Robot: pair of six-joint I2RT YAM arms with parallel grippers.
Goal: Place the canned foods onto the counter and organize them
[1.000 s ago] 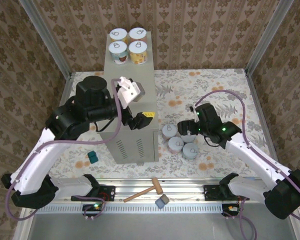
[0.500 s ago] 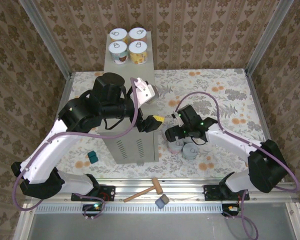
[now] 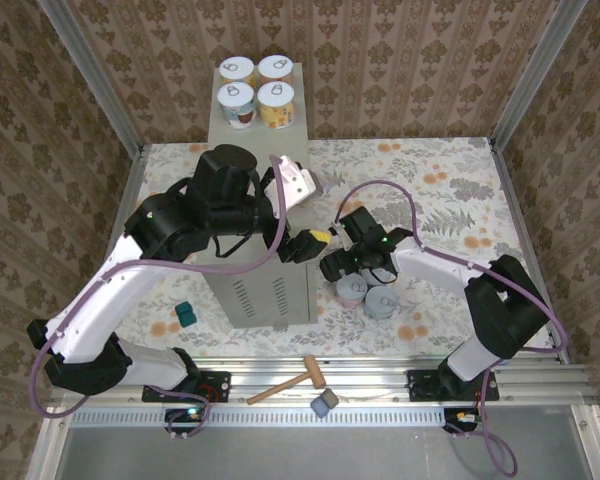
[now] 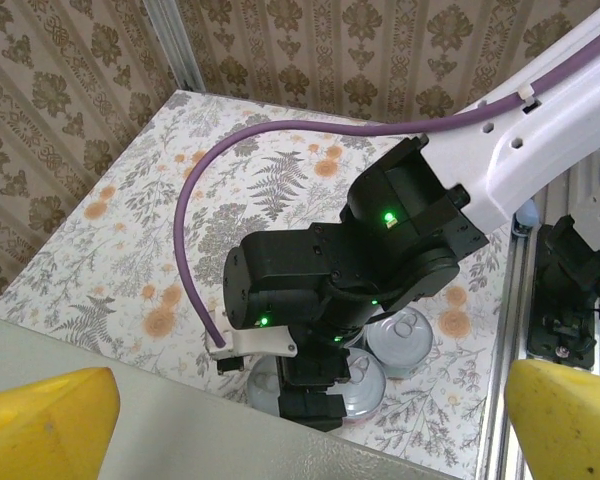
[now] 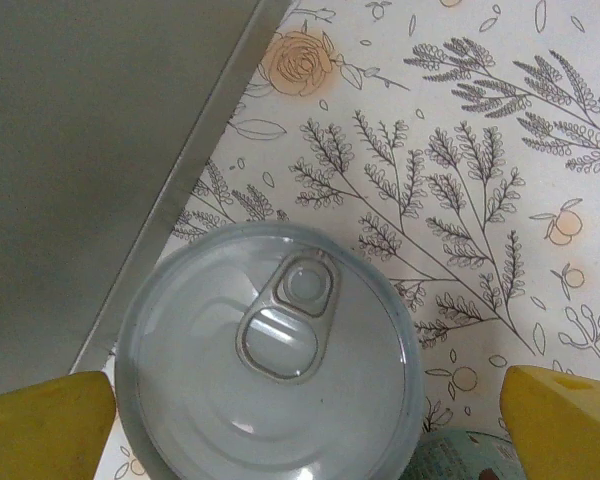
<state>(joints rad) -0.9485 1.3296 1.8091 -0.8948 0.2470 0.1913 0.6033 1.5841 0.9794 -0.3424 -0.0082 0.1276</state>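
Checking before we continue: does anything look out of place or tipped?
Nothing is tipped. Unrelated to the cans: a wooden mallet lying on the near rail beside a grey block, and a teal block on the floor left of the counter.

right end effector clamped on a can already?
No: the right end effector has its yellow fingertips wide apart either side of the can, floral floor visible between one fingertip and the rim.

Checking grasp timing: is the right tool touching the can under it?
Cannot tell. In the right wrist view the open tool straddles the can: one finger clear, the other bordering its rim.
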